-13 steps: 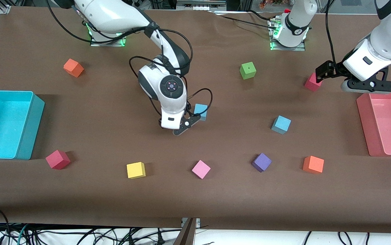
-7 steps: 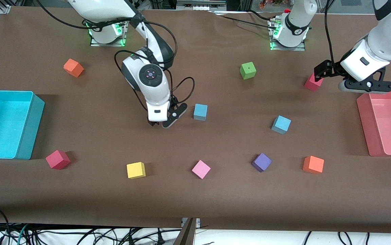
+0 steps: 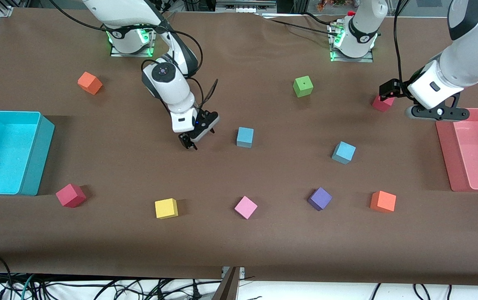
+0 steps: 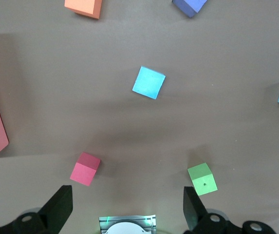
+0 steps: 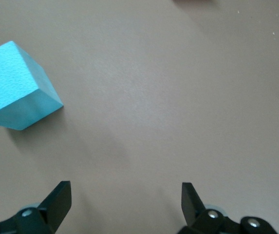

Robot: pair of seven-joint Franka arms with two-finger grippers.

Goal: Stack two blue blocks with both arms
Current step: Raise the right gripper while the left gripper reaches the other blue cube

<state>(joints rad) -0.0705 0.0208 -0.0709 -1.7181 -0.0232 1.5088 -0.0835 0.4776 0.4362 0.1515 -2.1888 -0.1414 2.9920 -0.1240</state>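
Brown surface (image 3: 264, 250) with two blue blocks lying apart: one (image 3: 245, 137) mid-surface, the other (image 3: 343, 152) nearer the front camera, toward the left arm's end. Right tool (image 3: 194, 139), released, hangs low beside the first block. Left tool (image 3: 393, 89), released, hangs over a red block (image 3: 382, 103).

White jointed arms (image 3: 168, 87), black tools, looping black cables

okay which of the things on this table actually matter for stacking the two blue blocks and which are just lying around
Belong to the job:
- blue block beside the open right gripper
- second blue block
- open left gripper, up by the dark pink cube

Just lying about:
- green cube
- purple cube
- yellow cube
- cyan bin
- pink bin
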